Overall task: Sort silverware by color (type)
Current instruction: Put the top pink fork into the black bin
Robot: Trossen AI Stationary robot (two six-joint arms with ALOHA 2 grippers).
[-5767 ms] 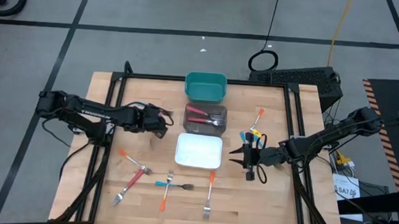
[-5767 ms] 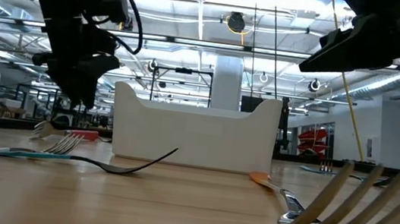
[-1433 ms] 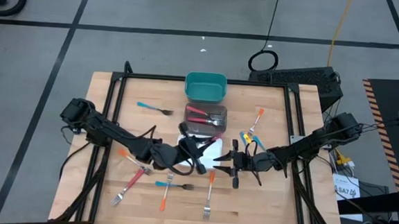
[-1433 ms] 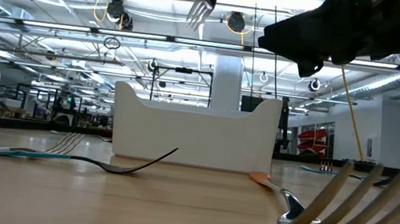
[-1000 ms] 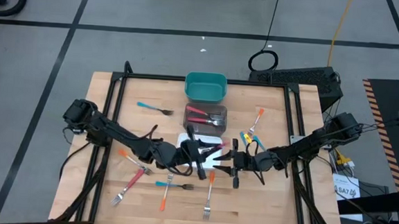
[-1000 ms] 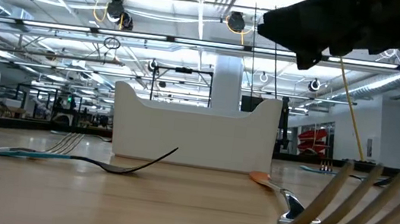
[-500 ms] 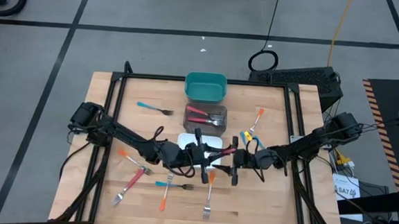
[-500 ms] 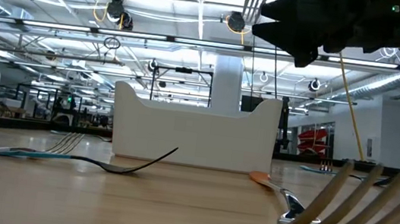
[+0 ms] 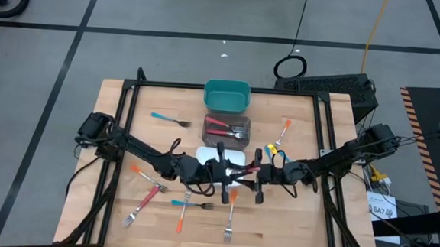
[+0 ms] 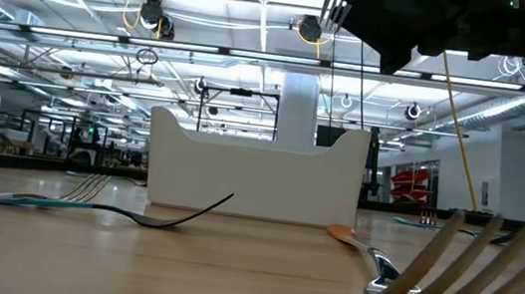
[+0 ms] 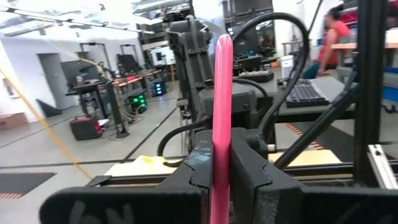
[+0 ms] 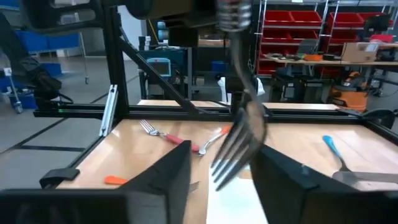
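Pink-handled fork (image 11: 221, 112): one, clamped in the closed left gripper (image 9: 218, 172) fingers above the white bin (image 9: 206, 155) at mid-worktop (image 9: 298, 220). Right gripper (image 9: 257, 175) faces it, fingers parted around the fork head, gripping nothing. Eight forks lie on the worktop, two in the dark bin (image 9: 227, 129).

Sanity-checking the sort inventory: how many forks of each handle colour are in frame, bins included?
Blue forks: 3
Orange forks: 4
Pink/red forks: 4 (2 in the dark bin, 1 held aloft)
Total: 11
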